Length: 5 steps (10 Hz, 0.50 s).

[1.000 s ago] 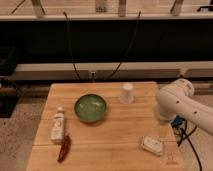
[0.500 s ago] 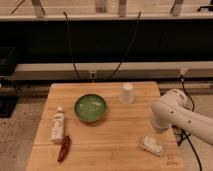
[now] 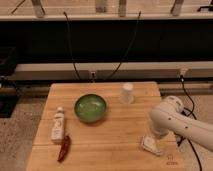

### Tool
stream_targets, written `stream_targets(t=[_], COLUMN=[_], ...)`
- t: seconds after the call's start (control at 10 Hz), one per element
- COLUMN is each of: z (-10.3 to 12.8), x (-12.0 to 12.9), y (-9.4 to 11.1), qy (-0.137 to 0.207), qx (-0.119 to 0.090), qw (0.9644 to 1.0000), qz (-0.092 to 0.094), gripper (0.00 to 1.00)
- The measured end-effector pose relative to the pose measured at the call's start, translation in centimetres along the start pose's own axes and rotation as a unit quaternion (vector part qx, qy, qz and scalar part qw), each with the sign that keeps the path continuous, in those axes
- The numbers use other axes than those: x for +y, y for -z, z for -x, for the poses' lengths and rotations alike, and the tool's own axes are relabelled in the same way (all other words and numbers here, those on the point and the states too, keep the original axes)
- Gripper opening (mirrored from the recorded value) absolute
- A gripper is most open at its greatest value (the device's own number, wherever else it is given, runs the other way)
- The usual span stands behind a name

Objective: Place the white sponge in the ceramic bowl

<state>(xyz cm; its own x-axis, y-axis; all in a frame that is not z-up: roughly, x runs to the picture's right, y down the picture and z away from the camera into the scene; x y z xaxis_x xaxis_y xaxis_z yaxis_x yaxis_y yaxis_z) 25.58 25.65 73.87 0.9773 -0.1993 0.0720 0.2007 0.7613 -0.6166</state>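
The tool [image 3: 153, 137] sits at the low end of the white arm [image 3: 175, 120], which comes in from 3 o'clock and bends down over the near right part of the table [image 3: 115, 142]. It hangs just above the white sponge [image 3: 149, 146], and the arm's bulk hides it so far that I cannot tell whether it is apart, together or clamped on anything. The table is a pale wooden butcher-block top that carries everything else. The ceramic bowl [image 3: 90, 108] stands a little left of the table's centre, glossy green with a paler inside. At about 8 o'clock from the bowl lies a white bottle [image 3: 58, 125], its cap pointing toward 12 o'clock; it has a label with some colour on it, but the writing is too small to read. A white cup [image 3: 127, 93] stands at about 2 o'clock from the bowl, near the far edge of the table. A red chili pepper [image 3: 64, 148] lies just beside the bottle's base, at about 7 o'clock from the bowl. The white sponge rests flat on the wood at about 4 o'clock from the bowl, well apart from it and close to the table's right edge. A small dark mark [image 3: 171, 161] sits at the table's near right corner; it cannot be read. Behind the table, two black cables [image 3: 70, 47] hang down against the dark wall.
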Motion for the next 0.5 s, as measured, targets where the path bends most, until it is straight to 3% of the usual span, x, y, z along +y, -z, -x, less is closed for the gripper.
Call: stream_targets(t=[0.5], z=[-0.3], x=[0.9], y=[-2.4], qy=[0.017], qx=[-0.001], qw=[0.9999], qz=[0.0], gripper=[0.8])
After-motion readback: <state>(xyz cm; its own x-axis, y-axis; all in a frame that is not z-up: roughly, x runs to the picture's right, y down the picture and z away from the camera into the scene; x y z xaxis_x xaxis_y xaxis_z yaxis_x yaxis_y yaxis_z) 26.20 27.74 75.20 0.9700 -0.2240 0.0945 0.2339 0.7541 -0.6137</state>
